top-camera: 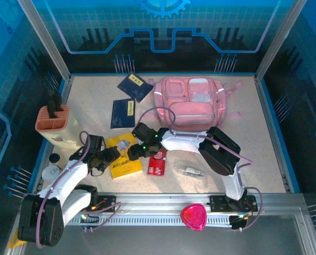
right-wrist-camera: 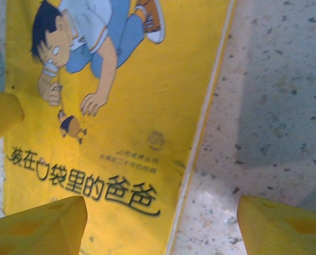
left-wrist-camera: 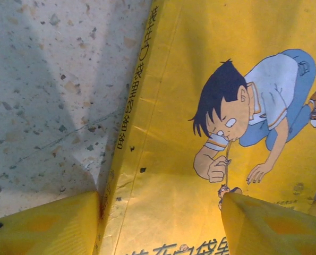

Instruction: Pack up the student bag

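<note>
Left gripper (left-wrist-camera: pixel 159 204) open astride the spine edge of the yellow picture book (left-wrist-camera: pixel 189 64) — one finger above the table (left-wrist-camera: pixel 41 106), one above the cover. Right gripper (right-wrist-camera: pixel 162 210), jaws likewise apart, straddles the book's opposite edge. The student bag (top-camera: pixel 192 103) lies beyond the book, well apart.

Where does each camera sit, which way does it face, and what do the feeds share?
Top external: above, behind the arms, looking down on the table; both arms and the student bag show.
Left wrist: looks down at the yellow book's spine edge; left gripper at the bottom.
Right wrist: looks down at the book's opposite edge; right gripper at the bottom.
Shared: the yellow book, in all three.
</note>
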Controlling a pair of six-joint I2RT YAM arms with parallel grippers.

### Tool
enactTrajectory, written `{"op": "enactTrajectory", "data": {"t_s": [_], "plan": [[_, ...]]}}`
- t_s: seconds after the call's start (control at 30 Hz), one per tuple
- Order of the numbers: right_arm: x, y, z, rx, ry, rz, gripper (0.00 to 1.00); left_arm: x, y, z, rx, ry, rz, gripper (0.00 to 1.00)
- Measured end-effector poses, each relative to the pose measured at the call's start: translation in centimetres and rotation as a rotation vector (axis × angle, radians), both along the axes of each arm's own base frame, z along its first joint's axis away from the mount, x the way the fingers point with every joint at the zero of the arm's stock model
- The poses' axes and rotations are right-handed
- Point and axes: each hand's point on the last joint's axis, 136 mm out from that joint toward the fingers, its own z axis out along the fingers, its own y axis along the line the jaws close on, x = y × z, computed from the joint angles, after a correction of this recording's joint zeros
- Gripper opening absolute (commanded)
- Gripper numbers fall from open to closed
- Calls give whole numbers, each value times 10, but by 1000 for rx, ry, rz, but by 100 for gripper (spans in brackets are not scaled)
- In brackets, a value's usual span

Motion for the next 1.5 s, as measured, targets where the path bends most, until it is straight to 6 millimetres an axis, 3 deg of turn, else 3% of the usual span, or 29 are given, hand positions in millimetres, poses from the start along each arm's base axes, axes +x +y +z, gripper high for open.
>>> {"op": "enactTrajectory", "data": {"t_s": [0.2, 0.43, 0.9, 1.3, 1.5], "plan": [[8, 7, -9, -23, 4, -20, 74, 0, -1, -3, -7, 14, 0, 57], [7, 23, -6, -5, 14, 10, 73, 1, -6, -2, -31, 9, -24, 53], [6, 22, -4, -6, 24, 12, 72, -1, -7, -3, -31, 15, -34, 50], [3, 23, 34, 87, 44, -2, 68, -1, -10, -1, -34, 9, -45, 49], [1, 18, 33, 119, 86, -27, 58, -1, -11, -1, -35, 7, -49, 49]]}}
